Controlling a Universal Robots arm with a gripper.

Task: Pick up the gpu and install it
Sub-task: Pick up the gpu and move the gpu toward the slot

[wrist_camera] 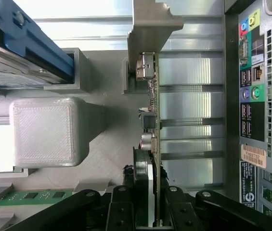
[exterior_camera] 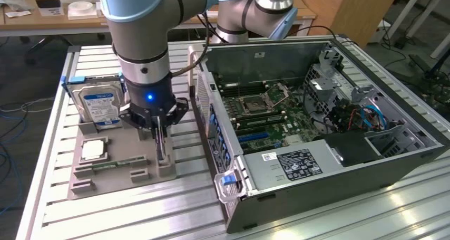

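Broadly, a slatted metal table (exterior_camera: 351, 219) carries everything. On the exterior view's right lies an open case (exterior_camera: 393, 161) with its motherboard (exterior_camera: 267, 113) exposed and a power supply (exterior_camera: 295, 163) at the near end. In the wrist view, its rear port panel (wrist_camera: 258, 120) stands just beside the work area.

The arm (exterior_camera: 140, 34) comes down from above over a grey tray (exterior_camera: 123, 142) that sits on the table at the exterior view's left, close to the case. A hard drive (exterior_camera: 98, 105) stands upright in a slot at the far end of the tray, and the wrist view catches its blue-framed edge (wrist_camera: 10, 67).

The gpu (exterior_camera: 162, 145) stands on edge in a holder at the side of the tray nearest the case. Seen from the wrist, it is a thin green blade (wrist_camera: 156, 120) with its metal bracket end seated in a grey post.

The gripper (exterior_camera: 160, 129) is lowered onto the card's top edge. In the wrist view the gripper (wrist_camera: 153, 197) has its black fingers (wrist_camera: 143, 187) against both faces of the card, opening to release it while it sits in the holder.

A processor (exterior_camera: 94, 149) lies flat on the tray, and a memory stick (exterior_camera: 113, 164) lies in a groove beside it, also seen from the wrist (wrist_camera: 25, 196).
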